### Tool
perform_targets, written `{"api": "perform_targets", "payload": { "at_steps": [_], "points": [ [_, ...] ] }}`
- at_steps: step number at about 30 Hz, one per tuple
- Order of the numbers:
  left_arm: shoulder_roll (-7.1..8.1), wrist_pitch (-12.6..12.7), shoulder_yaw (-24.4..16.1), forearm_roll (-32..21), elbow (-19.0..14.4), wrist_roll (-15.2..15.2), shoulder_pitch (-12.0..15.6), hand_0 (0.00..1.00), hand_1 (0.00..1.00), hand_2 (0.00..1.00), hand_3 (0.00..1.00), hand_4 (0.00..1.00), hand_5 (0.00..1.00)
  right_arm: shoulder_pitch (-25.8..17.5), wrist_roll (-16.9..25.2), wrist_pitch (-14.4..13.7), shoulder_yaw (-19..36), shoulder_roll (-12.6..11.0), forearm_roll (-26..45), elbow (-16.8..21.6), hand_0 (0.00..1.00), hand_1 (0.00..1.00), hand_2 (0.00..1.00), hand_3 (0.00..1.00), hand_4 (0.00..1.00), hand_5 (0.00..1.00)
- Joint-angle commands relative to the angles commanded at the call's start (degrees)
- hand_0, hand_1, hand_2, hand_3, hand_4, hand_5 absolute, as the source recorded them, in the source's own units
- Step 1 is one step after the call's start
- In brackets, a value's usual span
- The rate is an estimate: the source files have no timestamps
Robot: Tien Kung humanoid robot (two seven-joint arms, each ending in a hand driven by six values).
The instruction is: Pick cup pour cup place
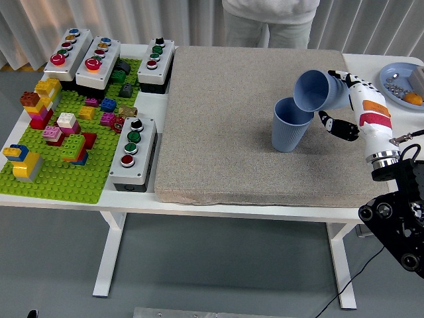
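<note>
On the white table (368, 63), a large grey mat (225, 126) covered the middle and right of the tabletop, while a green brick baseplate (63, 175) loaded with coloured blocks filled the left side, ringed by grey button boxes (132, 154) along its far and right edges. A person (268, 16) stood at the far edge, only the light torso showing, hands out of sight. At the far right corner sat a blue plate (396, 71) holding small bits too small to name. Toward the right side of the mat an upright blue cup (289, 129) stood with its mouth open upward. Just above and to its right the right hand (351, 99) was wrapped around a second blue cup (317, 90), fingers curled on its body, the cup tipped nearly onto its side with its mouth facing left and down over the standing cup's rim; whether the two rims touched could not be told, nor whether anything was running out. The left arm did not show. The pouring step looked to be in hand, the pick already done. The next move would likely call for rolling the wrist back until the held cup was level, then setting it down on a free patch of mat clear of the standing cup before loosening the fingers.
</note>
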Motion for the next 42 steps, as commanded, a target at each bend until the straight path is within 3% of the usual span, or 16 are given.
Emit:
{"api": "perform_targets", "payload": {
  "at_steps": [42],
  "points": [
    [-0.03,0.03,-0.55,0.33,0.0,0.01,-0.3,0.701,0.67,0.734,0.674,0.482,0.968,2.18,-2.4,-0.24,-1.83,-2.35,-3.37,-0.06,0.857,0.707,0.623,0.68,0.727,0.196]
  ]
}}
